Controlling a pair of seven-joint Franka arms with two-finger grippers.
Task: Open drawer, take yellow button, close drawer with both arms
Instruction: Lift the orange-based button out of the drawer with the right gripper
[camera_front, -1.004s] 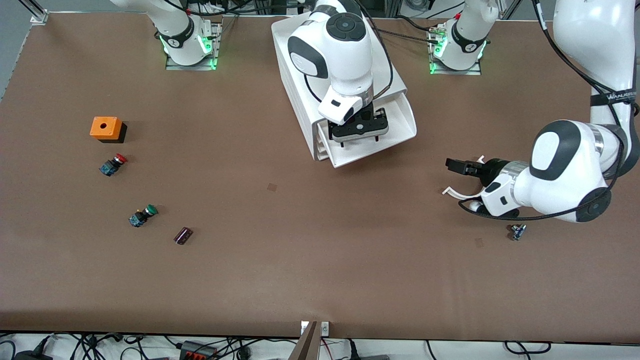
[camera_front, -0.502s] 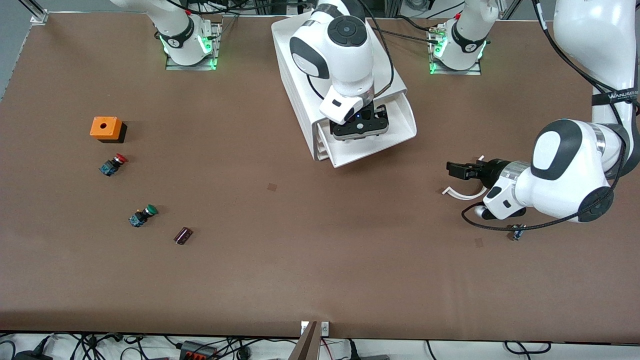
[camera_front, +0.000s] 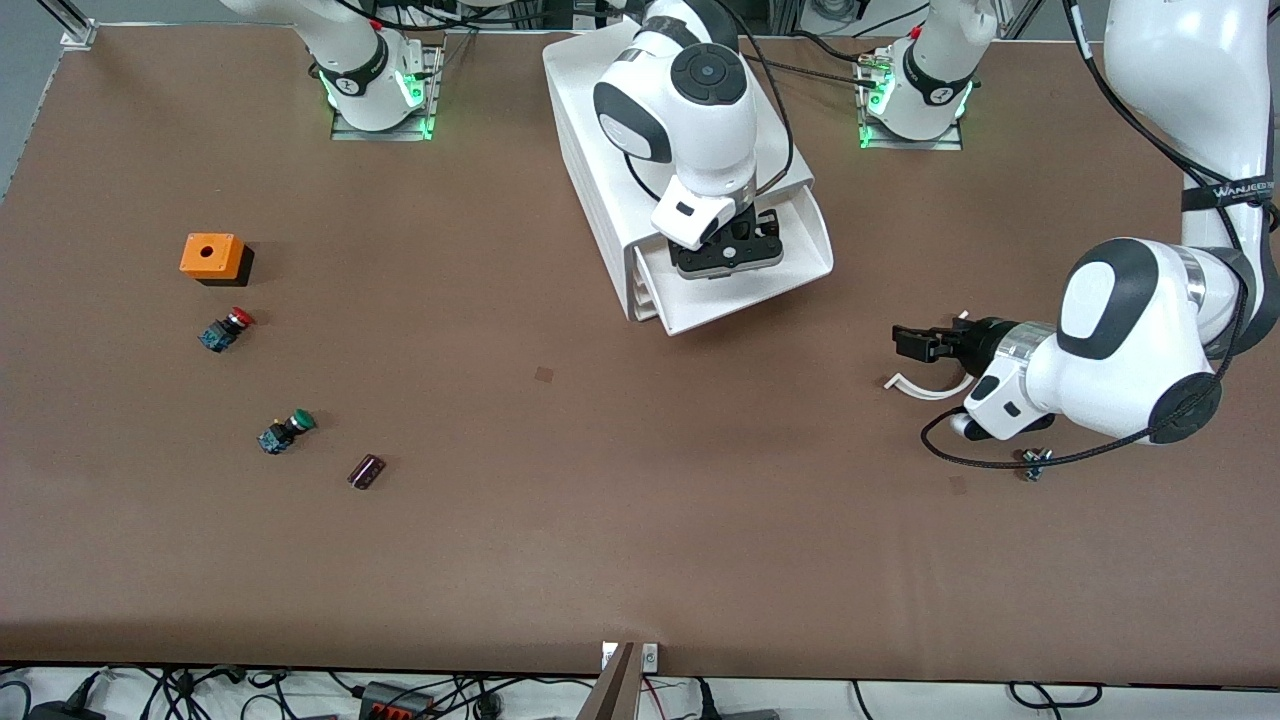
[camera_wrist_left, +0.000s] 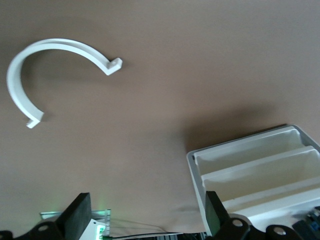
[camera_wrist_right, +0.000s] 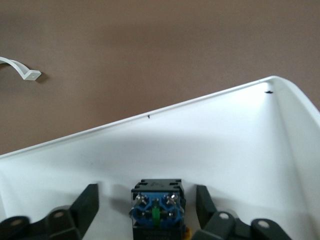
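The white cabinet (camera_front: 590, 150) stands between the arm bases, its top drawer (camera_front: 805, 250) pulled out. My right gripper (camera_front: 727, 262) is down inside this drawer. In the right wrist view the drawer's white floor (camera_wrist_right: 225, 130) fills the lower part of the frame and the right gripper (camera_wrist_right: 146, 200) is open. Its fingers stand on either side of the button (camera_wrist_right: 156, 207) with a gap on each side. The button shows its dark blue-black body with a trace of yellow at the cap end. My left gripper (camera_front: 900, 342) is open and empty well above the table toward the left arm's end; it also shows in the left wrist view (camera_wrist_left: 146, 215).
A white curved strip (camera_front: 925, 385) lies by the left gripper, also in its wrist view (camera_wrist_left: 30, 60). A small part (camera_front: 1034, 463) lies under the left arm. An orange box (camera_front: 211, 256), red-capped button (camera_front: 226, 328), green-capped button (camera_front: 285, 431) and dark block (camera_front: 366, 471) lie toward the right arm's end.
My right gripper has sunk lower into the open drawer and shifted slightly toward the left arm's end. The left gripper has barely moved.
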